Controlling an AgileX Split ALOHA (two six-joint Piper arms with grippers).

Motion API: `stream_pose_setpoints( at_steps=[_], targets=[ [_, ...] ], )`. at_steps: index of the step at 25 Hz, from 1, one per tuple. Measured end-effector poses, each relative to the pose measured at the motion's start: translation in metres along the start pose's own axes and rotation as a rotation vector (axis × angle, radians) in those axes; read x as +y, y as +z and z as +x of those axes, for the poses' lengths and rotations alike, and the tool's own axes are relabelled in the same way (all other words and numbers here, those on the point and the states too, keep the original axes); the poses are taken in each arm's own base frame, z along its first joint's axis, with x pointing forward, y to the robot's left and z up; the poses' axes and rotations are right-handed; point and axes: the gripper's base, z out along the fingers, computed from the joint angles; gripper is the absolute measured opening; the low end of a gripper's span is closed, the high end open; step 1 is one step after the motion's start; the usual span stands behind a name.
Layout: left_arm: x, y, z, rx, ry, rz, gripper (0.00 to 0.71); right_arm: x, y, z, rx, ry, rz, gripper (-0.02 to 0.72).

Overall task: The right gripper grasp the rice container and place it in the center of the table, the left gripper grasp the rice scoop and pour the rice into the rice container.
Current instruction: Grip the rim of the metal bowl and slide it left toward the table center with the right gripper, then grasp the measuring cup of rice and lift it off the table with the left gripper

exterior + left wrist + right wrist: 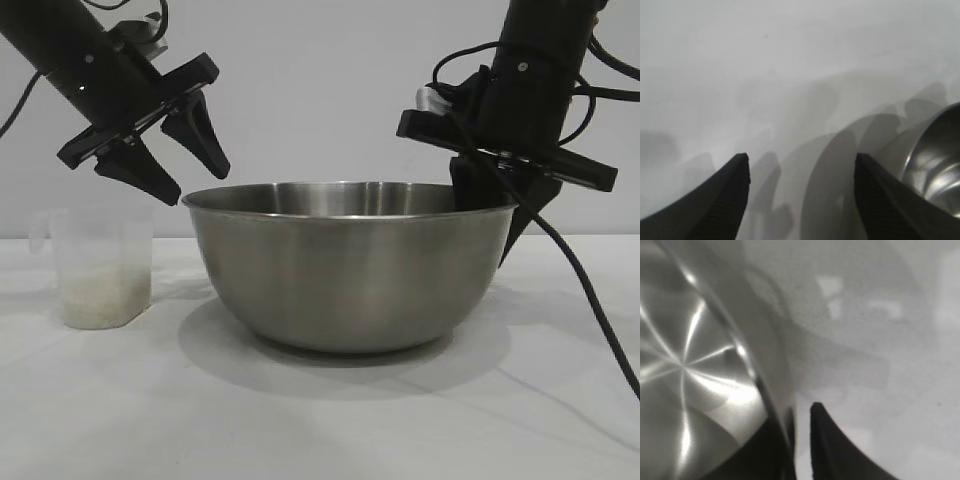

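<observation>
The rice container (350, 270), a large steel bowl, stands at the middle of the white table (320, 420). My right gripper (490, 225) straddles its right rim, one finger inside and one outside. In the right wrist view the outer finger (830, 445) stands a little off the rice container's wall (690, 365), so the right gripper (801, 412) is open. The rice scoop (100, 270), a clear cup with rice (100, 298) at its bottom, stands left of the bowl. My left gripper (198, 188) hangs open and empty above the gap between scoop and bowl.
A black cable (590, 300) trails from the right arm down across the table at the right. In the left wrist view the left gripper (801, 160) looks onto bare table, with the bowl's rim (940, 160) at one side.
</observation>
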Motion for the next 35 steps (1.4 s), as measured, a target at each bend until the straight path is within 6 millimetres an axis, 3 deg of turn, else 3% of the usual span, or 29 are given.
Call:
stream_pose_setpoints(
  at_steps=[3,5,14,23,30,35],
  targets=[
    [0.0,0.0,0.0,0.0,0.0,0.0,0.401,0.004,-0.013,0.001,-0.032,-0.012,0.0,0.494],
    [0.0,0.0,0.0,-0.001,-0.002,0.001,0.401,0.007,-0.025,0.003,-0.058,-0.023,0.001,0.554],
    [0.0,0.0,-0.001,-0.006,-0.014,0.005,0.401,0.008,-0.092,0.019,-0.199,-0.164,0.181,0.547],
    [-0.001,0.0,-0.001,-0.007,-0.016,0.006,0.401,0.007,-0.156,0.061,-0.19,-0.226,0.369,0.547],
    [-0.001,0.0,-0.001,-0.007,-0.016,0.006,0.401,0.027,-0.23,0.118,-0.417,-0.242,0.33,0.547],
    [-0.001,0.0,-0.001,-0.007,-0.016,0.006,0.401,0.04,-0.278,0.176,-0.603,-0.262,0.284,0.547]
  ],
)
